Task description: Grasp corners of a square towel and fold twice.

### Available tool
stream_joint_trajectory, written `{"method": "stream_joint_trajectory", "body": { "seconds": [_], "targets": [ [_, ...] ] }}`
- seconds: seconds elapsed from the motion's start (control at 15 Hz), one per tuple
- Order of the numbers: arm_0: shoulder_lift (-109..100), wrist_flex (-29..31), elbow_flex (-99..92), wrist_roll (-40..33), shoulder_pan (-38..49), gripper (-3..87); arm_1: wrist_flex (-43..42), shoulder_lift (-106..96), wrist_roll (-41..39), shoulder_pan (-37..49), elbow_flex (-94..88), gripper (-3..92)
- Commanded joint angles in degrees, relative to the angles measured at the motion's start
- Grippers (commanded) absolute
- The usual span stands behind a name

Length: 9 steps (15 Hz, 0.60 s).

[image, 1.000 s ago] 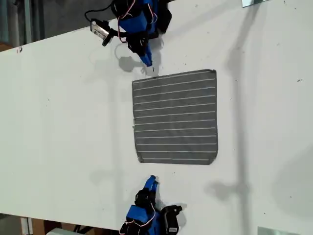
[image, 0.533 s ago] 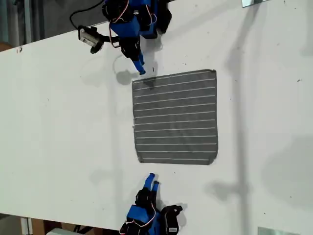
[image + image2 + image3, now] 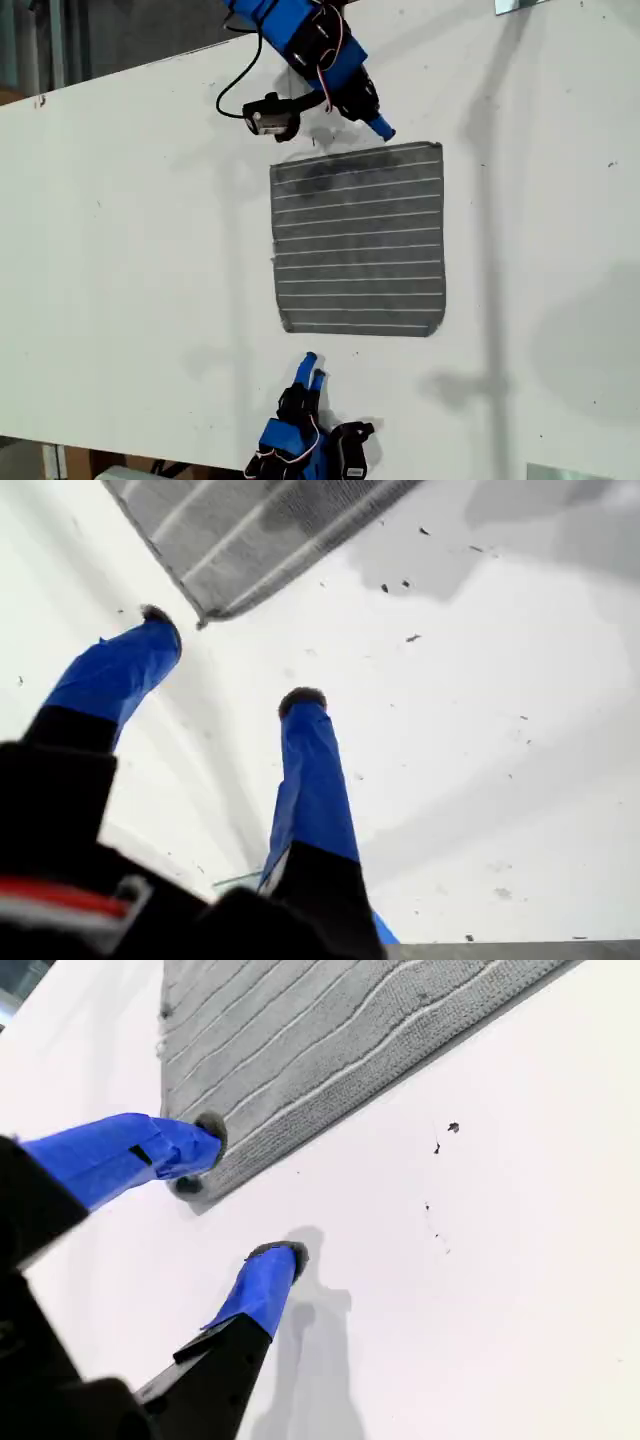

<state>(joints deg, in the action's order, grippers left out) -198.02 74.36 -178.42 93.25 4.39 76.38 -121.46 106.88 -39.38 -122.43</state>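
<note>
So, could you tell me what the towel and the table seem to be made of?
The towel looks like soft woven or knitted cloth: matte dark grey, thin white stripes, a ribbed weave plain in the second wrist view. The table looks like a hard, smooth white board, perhaps laminate or painted; it takes soft shadows and shows small dark specks.

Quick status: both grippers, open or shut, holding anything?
My first gripper: open, holding nothing, just off a corner of the towel.
My second gripper: open, holding nothing, jaws straddling a towel corner.
</note>
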Motion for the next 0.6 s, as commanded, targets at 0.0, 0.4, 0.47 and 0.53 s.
{"method": "stream_joint_trajectory", "body": {
  "seconds": [0.0,0.4,0.47,0.53],
  "targets": [
    [0.0,-0.44,-0.44,0.0,0.97,21.8,-6.33,9.23,2.37,-5.45,8.7,26.4],
    [-0.09,-0.44,-0.44,-0.97,0.26,21.6,-30.76,27.86,3.16,-8.17,6.86,25.2],
    [-0.18,-0.44,-0.44,-1.14,0.18,21.4,-33.4,30.32,2.02,-7.56,6.68,25.5],
    [-0.18,-0.53,-0.44,-1.14,0.0,21.4,-34.89,32.34,1.32,-7.21,6.68,26.6]
  ]
}}
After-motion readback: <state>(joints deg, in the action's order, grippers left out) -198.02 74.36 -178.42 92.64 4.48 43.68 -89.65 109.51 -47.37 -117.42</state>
